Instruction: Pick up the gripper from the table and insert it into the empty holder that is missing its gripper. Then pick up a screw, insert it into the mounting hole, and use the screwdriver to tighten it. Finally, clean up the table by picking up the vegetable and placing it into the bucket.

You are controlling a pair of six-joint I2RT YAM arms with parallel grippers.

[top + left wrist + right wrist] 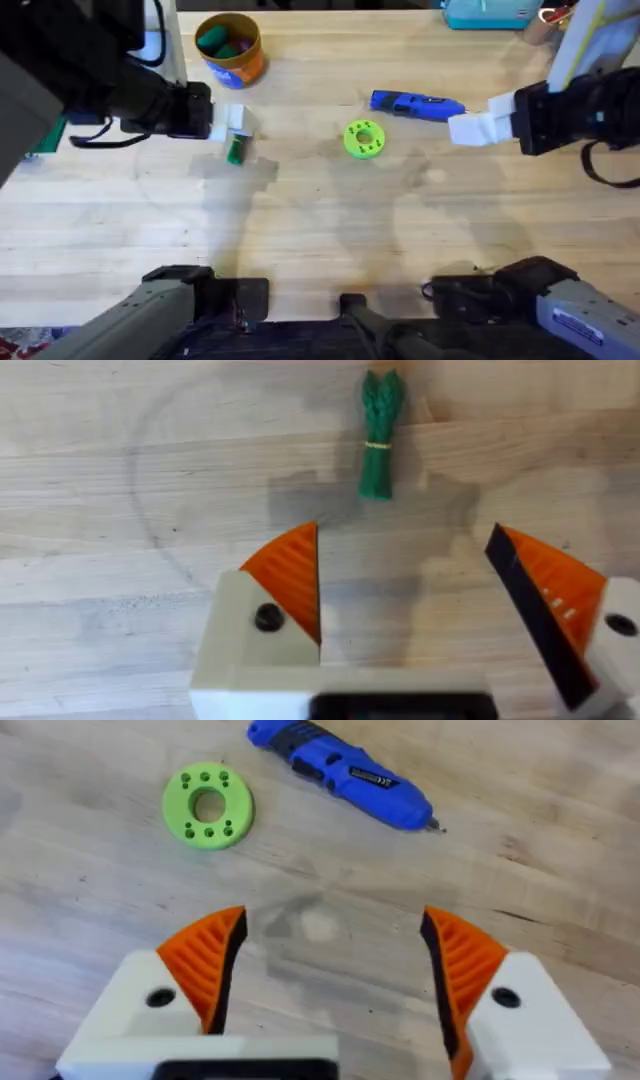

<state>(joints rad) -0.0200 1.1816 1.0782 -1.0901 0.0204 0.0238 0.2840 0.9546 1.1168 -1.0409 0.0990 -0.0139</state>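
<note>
A green vegetable (236, 151), a small tied bundle (380, 435), lies on the wooden table (320, 220). My left gripper (234, 124) hovers right beside it, open (410, 595), with nothing between its orange pads. The orange bucket (230, 48) stands at the far left and holds green pieces. The blue screwdriver (417, 104) lies flat at the far right of centre (340, 772). My right gripper (472, 122) sits just right of its tip, open (330, 955) and empty. The loose gripper part, the holder and the screws are out of view.
A lime-green round disc (363, 139) with holes lies just left of the screwdriver (208, 806). A teal box (488, 12) sits at the far edge. Both arm bases (200, 295) fill the near edge. Bare wood spans the middle and front.
</note>
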